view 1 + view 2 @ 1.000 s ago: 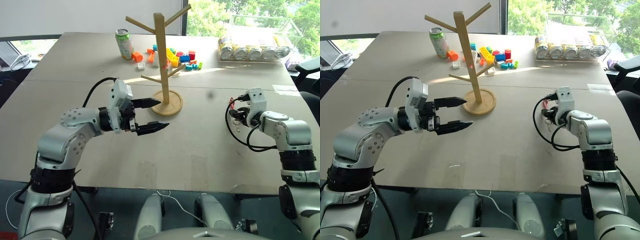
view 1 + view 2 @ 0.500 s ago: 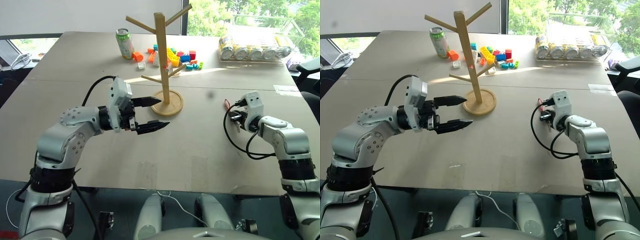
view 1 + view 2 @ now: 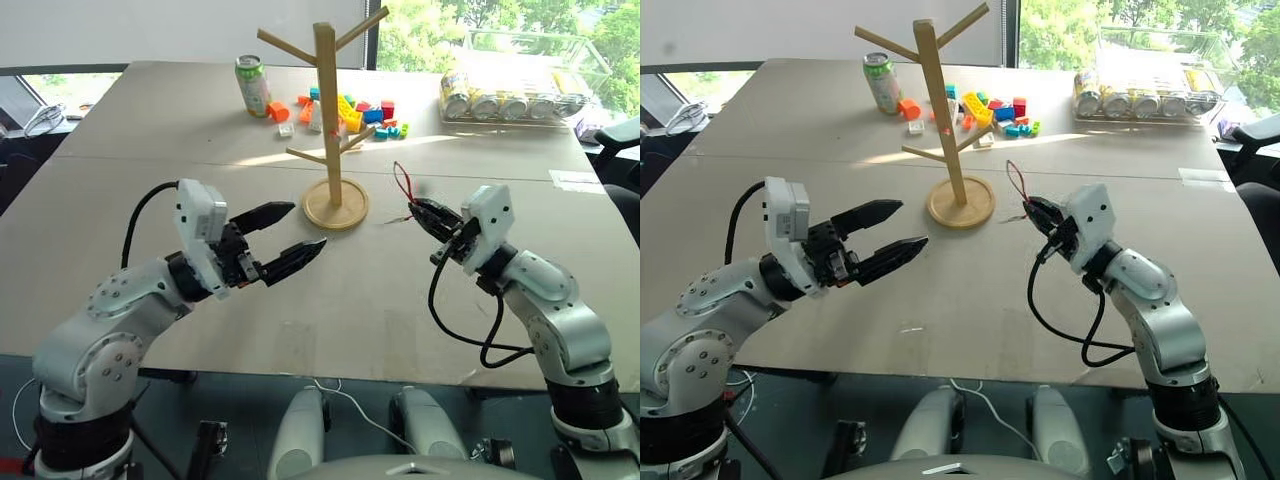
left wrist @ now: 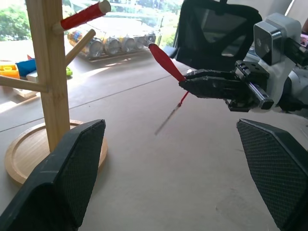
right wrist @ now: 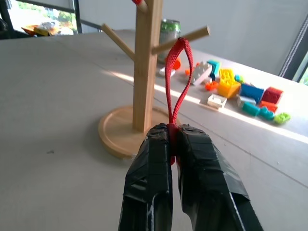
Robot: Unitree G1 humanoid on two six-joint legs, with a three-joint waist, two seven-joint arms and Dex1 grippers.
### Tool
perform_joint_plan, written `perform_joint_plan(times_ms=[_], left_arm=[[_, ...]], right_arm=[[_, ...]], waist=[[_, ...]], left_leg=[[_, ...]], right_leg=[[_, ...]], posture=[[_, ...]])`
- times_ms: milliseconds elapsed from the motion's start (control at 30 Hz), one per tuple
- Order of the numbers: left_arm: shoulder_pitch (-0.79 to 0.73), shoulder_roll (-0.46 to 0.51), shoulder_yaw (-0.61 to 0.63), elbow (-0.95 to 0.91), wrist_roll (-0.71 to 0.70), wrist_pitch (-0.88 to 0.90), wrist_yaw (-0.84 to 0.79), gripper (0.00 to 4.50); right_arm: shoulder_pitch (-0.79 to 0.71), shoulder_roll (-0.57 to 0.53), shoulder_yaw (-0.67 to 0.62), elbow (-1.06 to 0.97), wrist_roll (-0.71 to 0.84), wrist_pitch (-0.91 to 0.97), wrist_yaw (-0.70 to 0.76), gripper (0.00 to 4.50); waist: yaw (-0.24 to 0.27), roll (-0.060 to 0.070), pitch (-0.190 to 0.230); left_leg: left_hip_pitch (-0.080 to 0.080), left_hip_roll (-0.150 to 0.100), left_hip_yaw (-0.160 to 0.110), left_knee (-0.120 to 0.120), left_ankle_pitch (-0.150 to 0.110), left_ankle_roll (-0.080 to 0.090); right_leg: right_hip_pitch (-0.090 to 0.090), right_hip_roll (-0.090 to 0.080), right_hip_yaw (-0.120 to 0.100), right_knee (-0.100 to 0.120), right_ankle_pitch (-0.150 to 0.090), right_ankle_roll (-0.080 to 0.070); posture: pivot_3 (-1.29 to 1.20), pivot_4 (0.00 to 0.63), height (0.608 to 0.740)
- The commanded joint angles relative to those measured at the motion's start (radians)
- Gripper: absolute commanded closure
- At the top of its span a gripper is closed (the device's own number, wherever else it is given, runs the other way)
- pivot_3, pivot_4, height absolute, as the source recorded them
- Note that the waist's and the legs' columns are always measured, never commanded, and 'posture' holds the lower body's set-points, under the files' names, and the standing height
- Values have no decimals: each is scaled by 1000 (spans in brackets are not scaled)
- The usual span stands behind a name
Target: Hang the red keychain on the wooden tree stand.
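The red keychain (image 3: 400,181) is a thin red strap loop standing up from my right gripper (image 3: 421,211), which is shut on its lower end above the table. In the right wrist view the strap (image 5: 175,82) rises from between the closed fingers, in front of the wooden tree stand (image 5: 147,57). A small silvery piece (image 4: 166,120) dangles below the grip. The stand (image 3: 327,100) is upright at mid-table, just left of the right gripper. My left gripper (image 3: 303,227) is open and holds nothing, pointing toward the stand's base (image 3: 335,206) from the near left.
Behind the stand are a green drink can (image 3: 251,85) and scattered toy blocks (image 3: 350,112). A clear tray of cans (image 3: 510,95) sits at the far right. A paper slip (image 3: 572,180) lies near the right edge, and a black chair (image 4: 216,29) stands beyond the table.
My right gripper rose off the table and swung left toward the stand, carrying the red keychain. The left arm drew back a little and turned, still open.
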State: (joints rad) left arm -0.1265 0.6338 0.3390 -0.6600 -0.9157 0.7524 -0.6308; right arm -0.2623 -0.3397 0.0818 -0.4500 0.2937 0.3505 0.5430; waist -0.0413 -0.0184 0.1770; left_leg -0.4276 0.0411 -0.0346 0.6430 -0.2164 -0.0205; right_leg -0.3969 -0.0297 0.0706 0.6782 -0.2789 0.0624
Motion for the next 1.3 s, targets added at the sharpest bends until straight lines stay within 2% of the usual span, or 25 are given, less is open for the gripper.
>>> perform_joint_plan(times_ms=[33,167,367,733,1300], left_arm=[[45,8,39,-85,-7,-57,7,0],[55,-5,56,-88,-23,-77,65,0],[58,-8,45,-93,-20,-108,105,0],[20,-21,9,-90,-6,-149,167,0],[54,-23,6,-131,-11,-166,233,0]], right_arm=[[-17,15,17,23,-12,-155,51,4417],[-53,29,40,109,-37,-290,95,4417],[-178,80,50,245,-72,-381,84,4417],[-281,124,62,371,-105,-442,83,4417],[-359,162,76,519,-137,-490,95,4417]], waist=[[0,0,0],[3,0,0],[0,0,0],[1,0,0],[0,0,0]], left_leg=[[0,0,0,0,0,0],[1,0,0,0,0,0],[1,0,0,0,0,0],[1,0,0,0,0,0],[1,0,0,0,0,0]], right_leg=[[0,0,0,0,0,0],[1,0,0,0,0,0],[1,0,0,1,0,0],[1,0,-1,1,0,0],[1,0,-1,1,0,-1]], posture=[[0,150,740],[0,150,740],[0,150,740],[0,150,740],[0,150,740]])
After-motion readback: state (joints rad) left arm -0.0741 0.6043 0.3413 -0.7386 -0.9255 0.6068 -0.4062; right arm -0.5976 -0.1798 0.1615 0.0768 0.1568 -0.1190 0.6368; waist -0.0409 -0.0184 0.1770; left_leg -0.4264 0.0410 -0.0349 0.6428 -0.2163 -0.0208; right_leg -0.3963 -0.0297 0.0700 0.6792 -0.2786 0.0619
